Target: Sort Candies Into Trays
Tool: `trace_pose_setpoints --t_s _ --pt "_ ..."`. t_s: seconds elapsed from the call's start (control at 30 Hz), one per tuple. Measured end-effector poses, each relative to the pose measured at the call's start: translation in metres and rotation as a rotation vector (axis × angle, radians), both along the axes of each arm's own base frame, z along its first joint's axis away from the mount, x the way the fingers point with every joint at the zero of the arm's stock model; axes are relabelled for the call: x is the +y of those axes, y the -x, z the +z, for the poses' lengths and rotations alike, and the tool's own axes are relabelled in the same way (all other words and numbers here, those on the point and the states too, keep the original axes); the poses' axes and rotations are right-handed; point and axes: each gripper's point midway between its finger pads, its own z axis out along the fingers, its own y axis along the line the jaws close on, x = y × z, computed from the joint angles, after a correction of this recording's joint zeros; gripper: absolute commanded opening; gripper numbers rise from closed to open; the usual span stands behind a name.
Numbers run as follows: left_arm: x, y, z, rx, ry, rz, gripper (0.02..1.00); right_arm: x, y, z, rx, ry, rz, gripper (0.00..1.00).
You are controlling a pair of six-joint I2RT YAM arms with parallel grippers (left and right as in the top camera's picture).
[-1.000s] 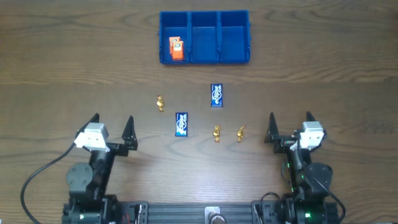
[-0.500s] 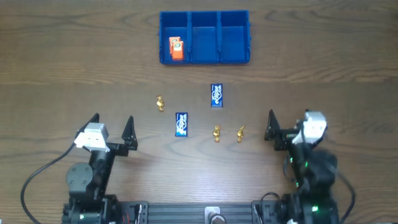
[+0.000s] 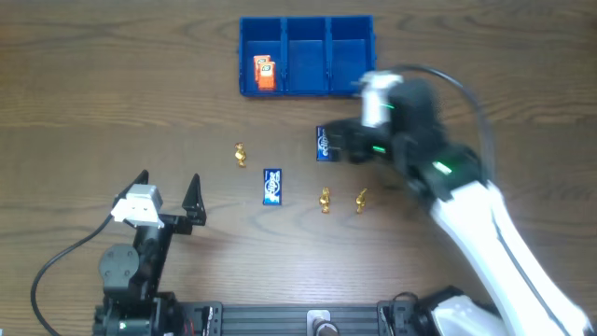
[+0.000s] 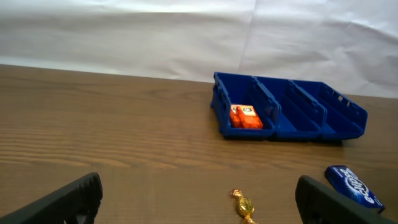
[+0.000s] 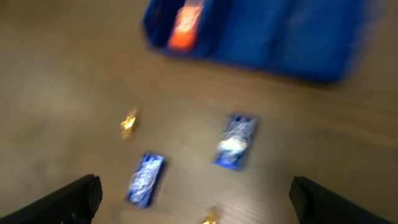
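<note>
Wood-grain counter [image 3: 84, 84]. Blue moulded-plastic tray with three bins [image 3: 308, 91], long axis crosswise; orange boxy candy [image 3: 265, 73] in its left bin. Glossy blue rectangular bar [image 3: 272, 186] and second blue bar [image 3: 323, 142] lie flat, long axes pointing toward the tray, among crinkly gold twist-wrapped sweets [image 3: 241, 154]. Left gripper [image 3: 170, 177] sits raised, fingers spread, empty. Right gripper [image 5: 194, 186] hangs above the bars, fingers spread, empty.
</note>
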Motion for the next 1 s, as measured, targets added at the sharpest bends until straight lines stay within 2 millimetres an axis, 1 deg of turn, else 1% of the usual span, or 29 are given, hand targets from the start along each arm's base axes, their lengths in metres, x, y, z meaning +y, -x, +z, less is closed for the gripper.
trace_pose_setpoints --t_s 0.03,0.1,0.13,0.17,0.2,0.27,0.4,0.53,0.7,0.8,1.0 --pt "0.000 0.000 0.000 0.000 0.000 0.000 0.998 0.029 0.000 -0.014 0.067 0.028 0.055 0.998" --pt "0.000 0.000 0.000 0.000 0.000 0.000 0.998 0.052 0.005 -0.031 0.165 0.070 0.074 0.998" --pt "0.000 0.000 0.000 0.000 0.000 0.000 0.998 0.066 0.005 -0.040 0.203 0.087 0.083 0.998" --pt "0.000 0.000 0.000 0.000 0.000 0.000 0.998 0.076 0.006 -0.048 0.234 0.106 0.083 0.998" --pt "0.000 0.000 0.000 0.000 0.000 0.000 0.998 0.089 0.008 -0.061 0.274 0.135 0.088 0.998" --pt "0.000 0.000 0.000 0.000 0.000 0.000 0.996 0.106 0.017 -0.086 0.348 0.192 0.078 0.998" --pt "0.000 0.000 0.000 0.000 0.000 0.000 0.996 0.130 0.032 -0.125 0.435 0.266 0.047 0.998" --pt "0.000 0.000 0.000 0.000 0.000 0.000 0.998 0.133 0.046 -0.150 0.504 0.322 -0.019 0.998" --pt "0.000 0.000 0.000 0.000 0.000 0.000 0.998 0.136 0.054 -0.169 0.549 0.344 -0.109 0.998" --pt "0.000 0.000 0.000 0.000 0.000 0.000 0.998 0.135 0.056 -0.178 0.564 0.355 -0.155 0.998" --pt "0.000 0.000 0.000 0.000 0.000 0.000 0.998 0.132 0.052 -0.194 0.570 0.374 -0.228 0.998"
